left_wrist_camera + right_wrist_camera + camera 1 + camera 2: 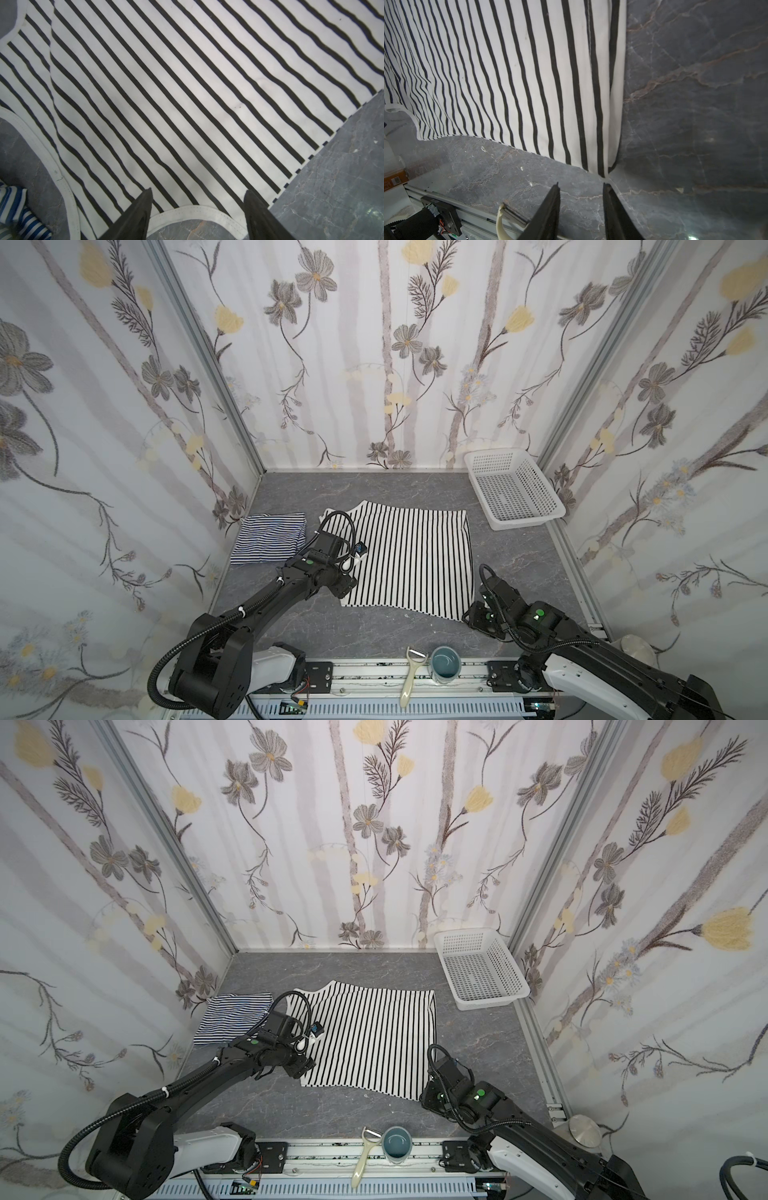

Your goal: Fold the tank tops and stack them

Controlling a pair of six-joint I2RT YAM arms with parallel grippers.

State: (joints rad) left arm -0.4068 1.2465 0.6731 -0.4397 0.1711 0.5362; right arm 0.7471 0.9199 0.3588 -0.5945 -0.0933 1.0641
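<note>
**Two open grippers poised at a flat striped tank top, ready for its first fold**

The wide-striped tank top (411, 556), white with black stripes, lay spread flat in the middle of the grey marble table (374, 489). Its strap end pointed toward the left arm and its hem toward the right. Just beside it on the left sat the navy-striped tank top (270, 541), already folded into a small rectangle.

The left gripper (198, 192) hovered over the strap end, jaws released and holding nothing, with the white binding (187, 214) of an opening just below its tips. The right gripper (581, 185) sat low by the top's near hem corner (604, 174), jaws also parted and empty, bare table between them.

Done well, the fold probably needed both grippers to pinch every layer at matching near-edge points. They would then lift only enough to clear the table and carry the edge across together, so the stripes stayed parallel. The right gripper likely needed to advance a little, since the corner lay just ahead of its tips. A grip on only one layer risked a crooked fold.

A white perforated basket (494, 452) stood empty at the far right corner, well apart.
</note>
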